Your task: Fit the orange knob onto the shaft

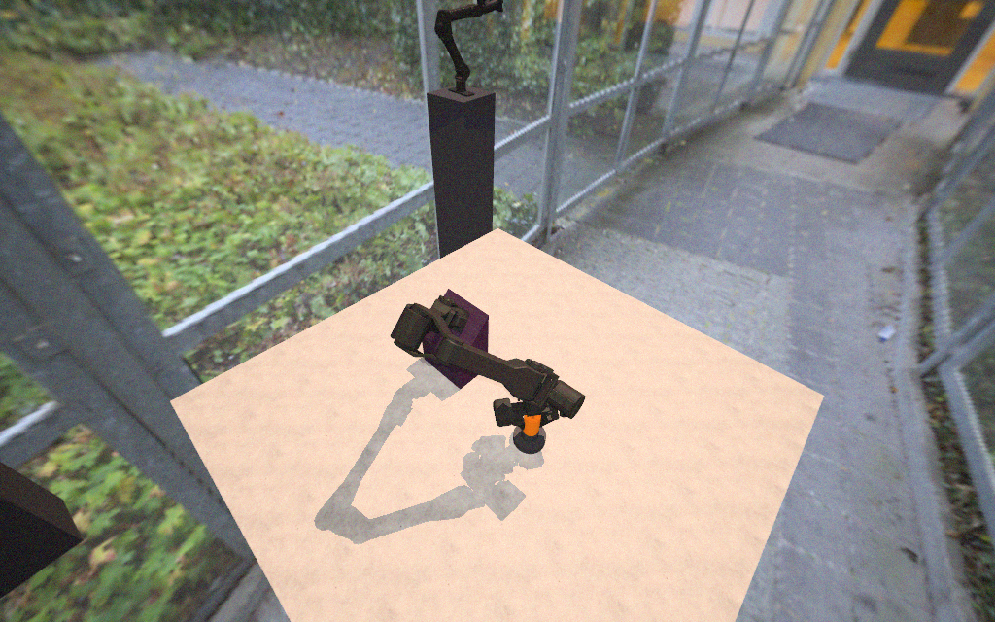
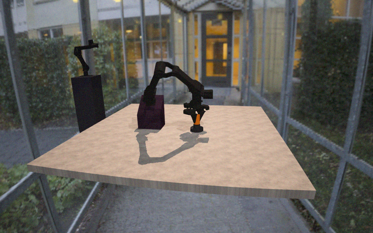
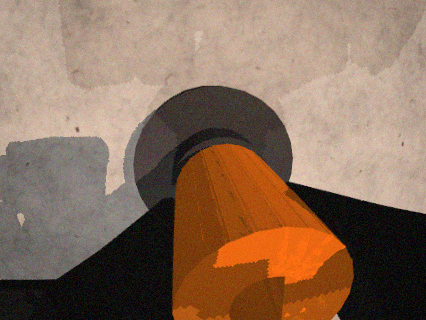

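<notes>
The orange knob is held over the round dark pedestal. In the exterior view the knob leans slightly, and a short dark part of the pedestal shows below its lower end, so it is not down on the wide base. My gripper is shut on the knob, with black fingers on both sides of it in the wrist view. The D-shaped shaft and its flat side are hidden; whether the shaft is inside the knob's hole cannot be told.
The arm stands on a purple block on the pale table. A second arm stands on a tall dark pillar beyond the table. Shadows of my arm fall across the table.
</notes>
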### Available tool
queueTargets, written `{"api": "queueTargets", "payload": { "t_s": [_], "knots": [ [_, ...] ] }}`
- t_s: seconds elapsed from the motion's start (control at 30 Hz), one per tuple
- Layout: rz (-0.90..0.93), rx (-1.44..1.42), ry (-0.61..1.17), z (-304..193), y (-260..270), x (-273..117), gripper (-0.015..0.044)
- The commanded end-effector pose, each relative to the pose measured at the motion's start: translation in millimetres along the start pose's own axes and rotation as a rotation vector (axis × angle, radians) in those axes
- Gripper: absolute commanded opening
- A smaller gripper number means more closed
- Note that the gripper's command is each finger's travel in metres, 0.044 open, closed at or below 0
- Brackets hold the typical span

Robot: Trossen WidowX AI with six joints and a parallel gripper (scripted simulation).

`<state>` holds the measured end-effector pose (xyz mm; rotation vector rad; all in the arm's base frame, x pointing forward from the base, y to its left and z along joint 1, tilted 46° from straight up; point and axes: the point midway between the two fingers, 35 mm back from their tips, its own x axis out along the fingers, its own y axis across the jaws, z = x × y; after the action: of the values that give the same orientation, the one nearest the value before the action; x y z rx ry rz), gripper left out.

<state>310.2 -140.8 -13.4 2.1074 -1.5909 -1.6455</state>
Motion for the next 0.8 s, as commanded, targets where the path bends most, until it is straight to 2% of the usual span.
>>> {"api": "queueTargets", "payload": {
  "t_s": [0.0, 0.37, 0.77],
  "knots": [
    [0.002, -0.035, 0.001, 1.0, 0.3, 3.7, 0.0000],
    [0.001, -0.034, 0.000, 0.5, 0.3, 3.1, 0.0000],
    [0.001, -0.034, 0.000, 0.5, 0.3, 3.1, 0.0315]
  ]
}}
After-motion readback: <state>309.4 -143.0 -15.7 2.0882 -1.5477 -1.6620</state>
